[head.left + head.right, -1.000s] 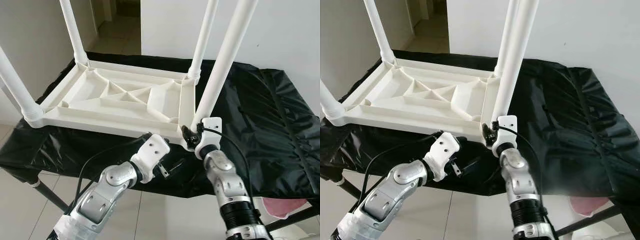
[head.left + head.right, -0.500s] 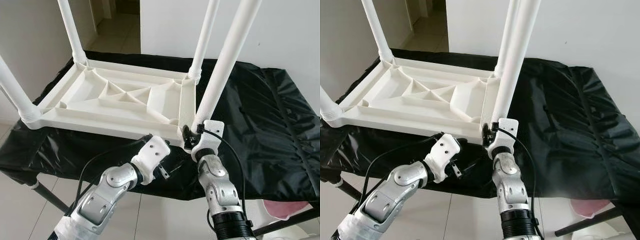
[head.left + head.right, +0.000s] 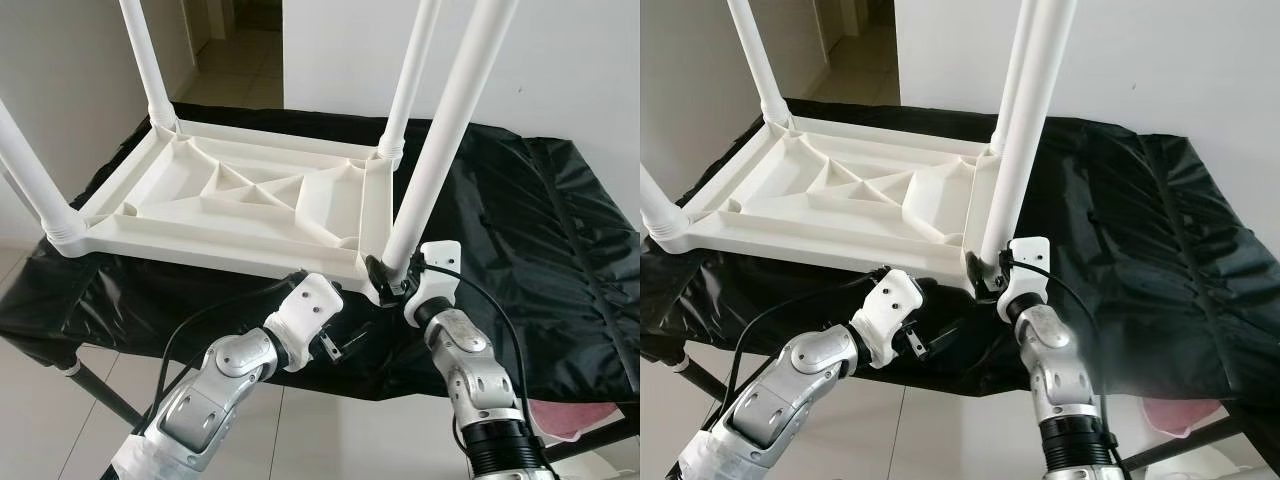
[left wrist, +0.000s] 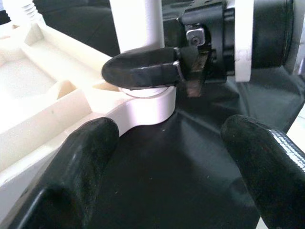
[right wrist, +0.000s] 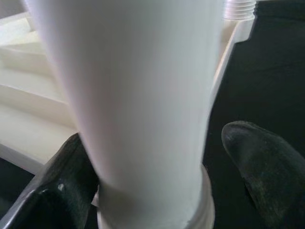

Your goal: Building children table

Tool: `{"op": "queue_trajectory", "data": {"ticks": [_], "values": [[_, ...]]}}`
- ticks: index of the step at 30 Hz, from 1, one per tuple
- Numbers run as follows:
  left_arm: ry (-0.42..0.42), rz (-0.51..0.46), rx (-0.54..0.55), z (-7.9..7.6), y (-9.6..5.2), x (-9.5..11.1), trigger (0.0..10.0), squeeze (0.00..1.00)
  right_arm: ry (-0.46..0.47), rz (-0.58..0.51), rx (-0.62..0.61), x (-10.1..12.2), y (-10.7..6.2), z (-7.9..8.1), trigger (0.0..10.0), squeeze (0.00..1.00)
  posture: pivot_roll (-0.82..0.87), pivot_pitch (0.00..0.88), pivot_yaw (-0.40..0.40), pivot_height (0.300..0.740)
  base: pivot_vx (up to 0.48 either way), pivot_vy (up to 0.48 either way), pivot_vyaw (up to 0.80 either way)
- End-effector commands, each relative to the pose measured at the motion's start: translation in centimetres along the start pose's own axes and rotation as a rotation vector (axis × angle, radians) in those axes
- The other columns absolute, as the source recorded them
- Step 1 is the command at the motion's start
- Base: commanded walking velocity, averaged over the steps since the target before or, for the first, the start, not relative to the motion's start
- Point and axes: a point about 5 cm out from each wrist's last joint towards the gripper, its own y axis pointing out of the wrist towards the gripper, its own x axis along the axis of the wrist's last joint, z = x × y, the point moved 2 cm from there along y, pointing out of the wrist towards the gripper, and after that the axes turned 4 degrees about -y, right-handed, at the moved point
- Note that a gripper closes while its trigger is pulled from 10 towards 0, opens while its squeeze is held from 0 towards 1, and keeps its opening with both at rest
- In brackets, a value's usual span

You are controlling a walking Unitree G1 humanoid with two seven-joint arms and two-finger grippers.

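Table leg (image 3: 440, 140) top cut off; right tool (image 3: 385, 280) straddles base.

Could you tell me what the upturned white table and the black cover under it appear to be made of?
The table top and its legs look like moulded plastic: uniform matte white, with cast ribs on the underside and threaded collars at the sockets. The black cover looks like thin plastic sheeting or coated fabric: it wrinkles and carries a soft sheen. The right hand is at the near leg's base.

The upturned table (image 3: 250, 205) and its legs (image 3: 440, 150) are plain white. The cloth (image 3: 540, 250) beneath is glossy black. The bundle (image 3: 565, 415) under its edge looks pink, perhaps fabric.
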Motion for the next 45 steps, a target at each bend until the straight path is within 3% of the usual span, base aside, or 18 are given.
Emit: {"op": "queue_trajectory", "data": {"ticks": [1, 10, 11, 13, 14, 15, 16, 18, 28, 30, 34, 40, 45], "values": [[0.001, 0.016, -0.043, -0.4, -0.3, -0.3, 10.0, 0.0, -0.037, -0.033, 0.087, 0.6, 0.3, -0.1, 10.0, 0.0, -0.01, 0.064, -0.002, 0.74, 0.0, 0.0, 0.0], [0.006, 0.038, -0.075, -0.5, -0.3, -0.5, 10.0, 0.0, -0.136, -0.053, 0.278, 1.7, 1.5, 0.7, 10.0, 0.0, -0.01, 0.072, 0.003, 0.74, 0.0, 0.0, 0.0], [0.015, 0.042, -0.073, -0.4, -0.3, -0.5, 10.0, 0.0, -0.143, -0.05, 0.29, 1.7, 1.7, 0.7, 8.6, 0.0, -0.01, 0.071, -0.002, 0.74, 0.0, 0.0, 0.0], [0.018, 0.043, -0.07, -0.4, -0.3, -0.5, 10.0, 0.0, -0.151, -0.049, 0.302, 1.7, 1.8, 0.7, 8.6, 0.0, -0.01, 0.071, -0.002, 0.74, 0.0, 0.0, 0.0], [0.019, 0.044, -0.066, -0.4, -0.4, -0.6, 10.0, 0.0, -0.162, -0.045, 0.312, 1.6, 1.9, 0.6, 3.1, 0.0, 0.0, 0.071, -0.005, 0.74, 0.0, 0.0, 0.0], [0.019, 0.044, -0.066, -0.4, -0.4, -0.6, 10.0, 0.0, -0.162, -0.045, 0.312, 1.6, 1.9, 0.6, 3.1, 0.0, 0.0, 0.071, -0.005, 0.74, 0.0, 0.0, 0.0], [0.017, 0.044, -0.061, -0.3, -0.5, -0.6, 10.0, 0.0, -0.172, -0.043, 0.317, 1.5, 2.0, 0.5, 0.1, 0.0, 0.0, 0.072, -0.008, 0.74, 0.0, 0.0, 0.0], [0.015, 0.045, -0.053, -0.2, -0.6, -0.6, 10.0, 0.0, -0.178, -0.035, 0.33, 1.2, 2.0, 0.4, 0.0, 0.0, 0.0, 0.071, -0.01, 0.74, 0.0, 0.0, 0.0], [0.014, 0.044, -0.047, -0.2, -0.6, -0.6, 10.0, 0.0, -0.144, -0.024, 0.332, 0.7, 1.9, -0.1, 0.0, 0.0, 0.0, 0.075, -0.011, 0.74, 0.0, 0.0, 0.0], [0.013, 0.043, -0.048, -0.2, -0.5, -0.6, 10.0, 0.0, -0.125, -0.022, 0.32, 0.6, 1.9, -0.3, 10.0, 0.0, 0.0, 0.077, -0.009, 0.74, 0.0, 0.0, 0.0], [0.012, 0.044, -0.051, -0.3, -0.6, -0.6, 10.0, 0.0, -0.059, -0.007, 0.225, 0.9, 2.1, -0.5, 10.0, 0.0, -0.01, 0.079, -0.006, 0.74, 0.0, 0.0, 0.0], [0.009, 0.044, -0.054, -0.4, -0.6, -0.7, 10.0, 0.0, -0.035, 0.0, 0.174, 0.9, 2.3, 0.0, 10.0, 0.0, -0.01, 0.082, -0.001, 0.74, 0.0, 0.0, 0.0], [0.01, 0.045, -0.055, -0.4, -0.5, -0.7, 10.0, 0.0, 0.013, 0.058, -0.03, 0.2, 2.4, -0.6, 10.0, 0.0, -0.01, 0.082, -0.005, 0.74, 0.0, 0.0, 0.0]]}}
